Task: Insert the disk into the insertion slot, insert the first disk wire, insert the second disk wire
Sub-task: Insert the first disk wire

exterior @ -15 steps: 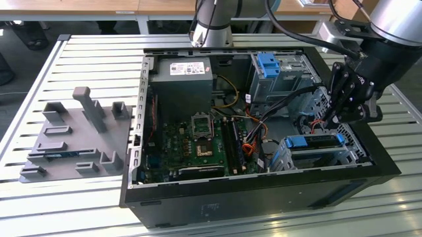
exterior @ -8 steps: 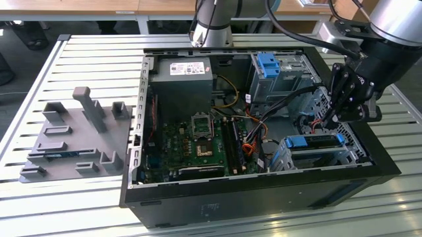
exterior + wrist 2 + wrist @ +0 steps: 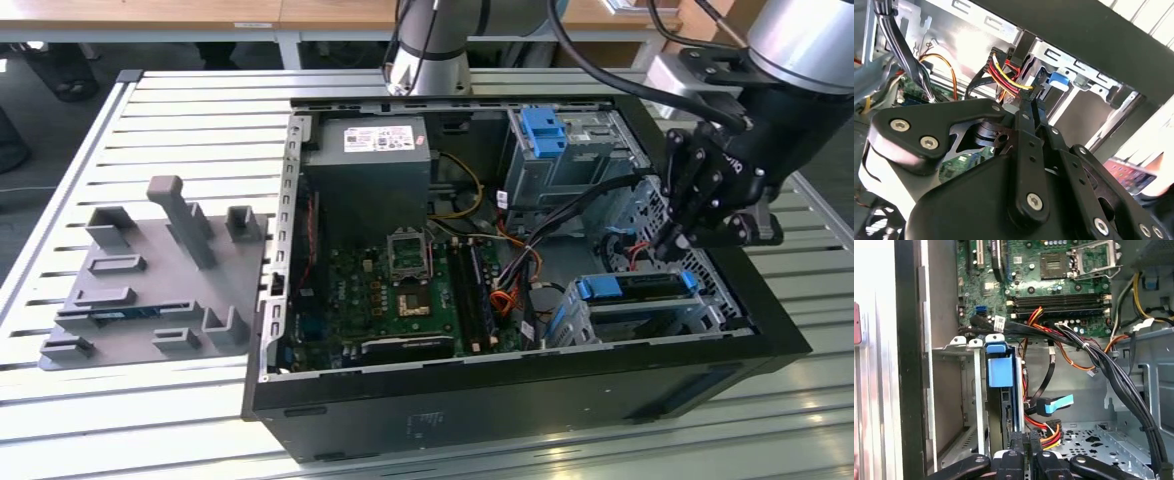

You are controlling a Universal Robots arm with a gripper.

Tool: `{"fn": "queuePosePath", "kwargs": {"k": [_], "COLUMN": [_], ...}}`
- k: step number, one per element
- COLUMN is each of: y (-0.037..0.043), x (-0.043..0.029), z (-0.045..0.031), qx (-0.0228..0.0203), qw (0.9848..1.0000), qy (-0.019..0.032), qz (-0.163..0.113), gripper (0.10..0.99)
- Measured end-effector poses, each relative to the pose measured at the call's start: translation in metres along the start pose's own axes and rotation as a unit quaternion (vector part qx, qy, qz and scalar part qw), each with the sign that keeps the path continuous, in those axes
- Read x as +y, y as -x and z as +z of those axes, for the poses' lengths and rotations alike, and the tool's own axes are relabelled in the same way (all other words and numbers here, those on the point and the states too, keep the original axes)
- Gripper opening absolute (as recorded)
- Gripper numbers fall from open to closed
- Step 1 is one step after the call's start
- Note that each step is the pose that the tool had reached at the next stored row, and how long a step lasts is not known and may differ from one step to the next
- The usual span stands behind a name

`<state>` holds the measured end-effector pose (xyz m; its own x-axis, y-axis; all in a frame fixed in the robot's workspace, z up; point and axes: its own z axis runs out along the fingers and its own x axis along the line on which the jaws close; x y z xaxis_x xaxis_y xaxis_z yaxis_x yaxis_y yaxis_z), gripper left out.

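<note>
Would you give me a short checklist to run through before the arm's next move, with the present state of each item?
1. Disk seated in the insertion slot: ok.
2. Gripper close to the disk's end: ok.
3. Red-yellow-black power wire right by the gripper: ok.
4. Power wire plugged into the disk: cannot tell.
5. Blue-tabbed data wire plugged in: not ok, hangs apart from the disk.

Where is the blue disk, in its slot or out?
In. The disk sits within the insertion slot's metal walls in the exterior view, blue carrier showing.
</note>
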<state>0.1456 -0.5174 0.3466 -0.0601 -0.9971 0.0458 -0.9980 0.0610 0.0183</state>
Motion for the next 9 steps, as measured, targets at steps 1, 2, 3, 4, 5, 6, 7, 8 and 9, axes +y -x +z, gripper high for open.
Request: {"fn": "queuePosePath", "kwargs": {"k": [1,2,3,4,5,6,7,8,9], "y": [0.0,0.0,0.0,0.0,0.0,-0.0001,-0.0004,-0.0005,-0.0007], "x": [0.0,0.0,0.0,0.0003,0.0013,0.0029,0.0047,0.0063,0.0078], "z": [0.0001,0.0002,0.0003,0.0004,0.0005,0.0007,0.001,0.0014,0.0018], "qx": [0.0,0.0001,0.0,0.0,0.0001,0.0,-0.0004,-0.0007,-0.0012], "qw": [1.0,0.9999,0.9999,0.9998,0.9998,0.9998,0.9997,0.9997,0.9997], "qy": [-0.0015,-0.0032,-0.0047,-0.006,-0.007,-0.0081,-0.0096,-0.0111,-0.0128], "qz": [-0.006,-0.012,-0.016,-0.019,-0.02,-0.02,-0.021,-0.021,-0.021], "gripper": [0.165,0.165,0.165,0.165,0.165,0.165,0.165,0.165,0.165]}}
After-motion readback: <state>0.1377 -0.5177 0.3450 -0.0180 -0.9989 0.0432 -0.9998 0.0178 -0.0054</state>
